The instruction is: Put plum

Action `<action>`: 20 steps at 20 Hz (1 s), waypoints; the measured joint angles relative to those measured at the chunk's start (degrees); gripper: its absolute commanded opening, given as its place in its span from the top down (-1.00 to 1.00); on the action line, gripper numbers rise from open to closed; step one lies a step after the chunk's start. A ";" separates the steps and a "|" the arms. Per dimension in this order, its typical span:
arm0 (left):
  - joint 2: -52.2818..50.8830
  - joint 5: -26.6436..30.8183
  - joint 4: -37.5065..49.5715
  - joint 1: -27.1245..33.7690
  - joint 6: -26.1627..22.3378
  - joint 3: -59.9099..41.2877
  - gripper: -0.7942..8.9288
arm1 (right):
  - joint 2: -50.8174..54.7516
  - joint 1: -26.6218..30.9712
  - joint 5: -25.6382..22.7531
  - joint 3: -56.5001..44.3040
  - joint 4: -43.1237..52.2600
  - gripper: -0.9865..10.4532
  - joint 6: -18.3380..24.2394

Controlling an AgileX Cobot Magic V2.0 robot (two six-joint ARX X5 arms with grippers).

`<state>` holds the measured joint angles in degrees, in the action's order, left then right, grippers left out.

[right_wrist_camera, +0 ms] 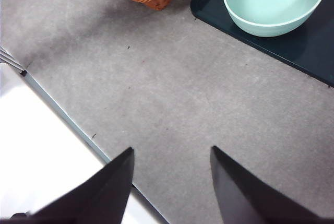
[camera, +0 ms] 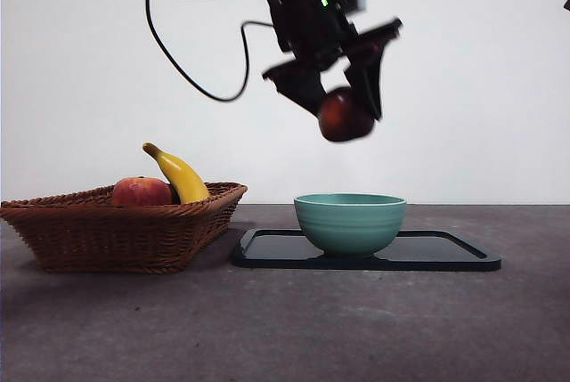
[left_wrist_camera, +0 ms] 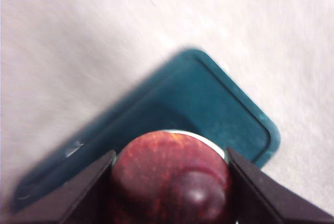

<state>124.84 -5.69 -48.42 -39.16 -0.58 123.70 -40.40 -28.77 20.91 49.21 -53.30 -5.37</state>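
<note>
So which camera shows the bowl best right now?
The right wrist view: the bowl shows open and empty on the tray. The front view gives only its side; in the left wrist view the plum hides it.

Plum [camera: 344,116]: round, glossy, dark maroon with mottled red-orange patches on the skin. Airborne, upper centre of the front view, pinched on two sides between the jaws of the left claw [camera: 342,111]. In the left wrist view it fills the lower centre of the frame [left_wrist_camera: 171,182], a jaw pressing each flank.
</note>
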 measured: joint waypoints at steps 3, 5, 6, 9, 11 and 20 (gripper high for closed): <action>-3.21 0.00 -3.30 2.40 0.00 0.13 0.40 | 0.33 0.00 -0.02 0.00 0.02 0.42 0.00; -6.43 0.00 -5.86 4.35 0.00 0.13 0.40 | 0.72 0.00 -0.07 0.00 0.02 0.42 0.00; -8.41 0.02 -7.02 5.51 0.02 0.17 0.40 | 0.98 0.00 -0.11 0.00 0.02 0.42 0.00; -13.35 0.02 -10.36 8.46 0.02 0.61 0.40 | 1.36 0.00 -0.13 0.00 0.02 0.42 0.00; -16.04 0.02 -12.90 10.08 0.02 0.66 0.40 | 1.44 0.00 -0.13 0.00 0.02 0.42 0.00; -24.11 0.02 -23.04 15.43 -1.20 0.07 0.41 | 1.44 0.00 -0.13 0.00 0.04 0.42 0.00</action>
<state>100.73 -5.67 -71.46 -23.73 -1.78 123.76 -38.96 -28.77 20.78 49.21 -53.25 -5.37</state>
